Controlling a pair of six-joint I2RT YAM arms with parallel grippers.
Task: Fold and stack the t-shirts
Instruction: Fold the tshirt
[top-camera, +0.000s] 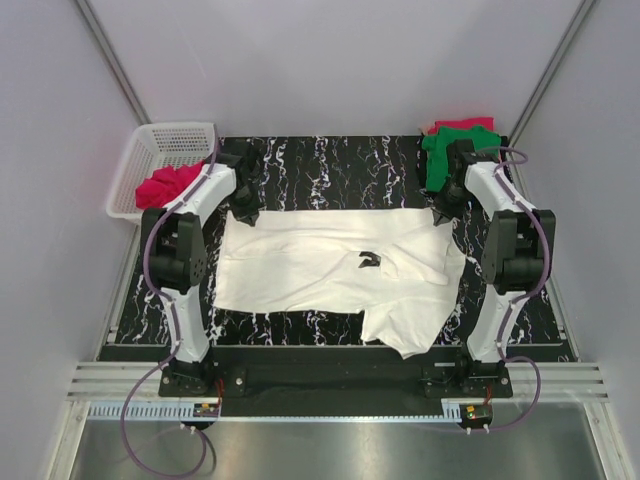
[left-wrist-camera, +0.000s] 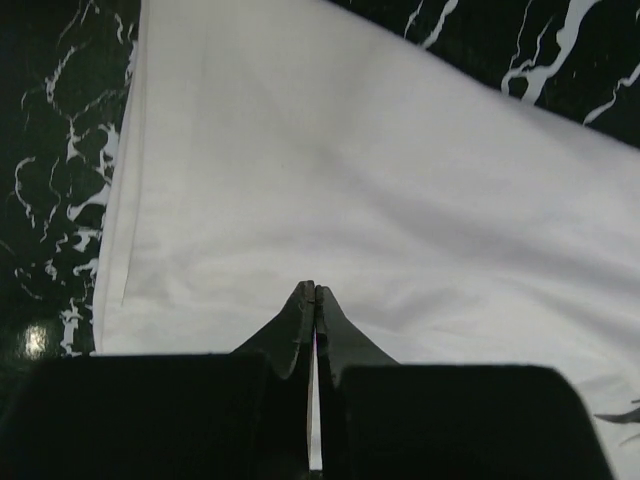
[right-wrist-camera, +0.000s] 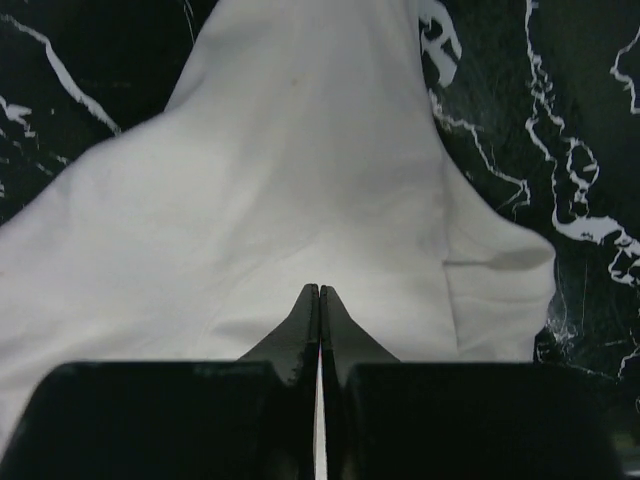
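Step in hand: first fold of the white t-shirt (top-camera: 330, 265), spread flat on the counter (top-camera: 330, 165). I have the left pincer (left-wrist-camera: 315, 292) and right pincer (right-wrist-camera: 319, 292) shut and empty above its far corners. Next, in my judgement: grip and lift both evenly and draw the edge nearward.

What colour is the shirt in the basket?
The shirt in the basket is pinkish-red; the top view shows it best.

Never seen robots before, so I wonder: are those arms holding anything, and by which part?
No, nothing: left jaws are above the white t-shirt's far left corner, right jaws above its far right corner, both shut.
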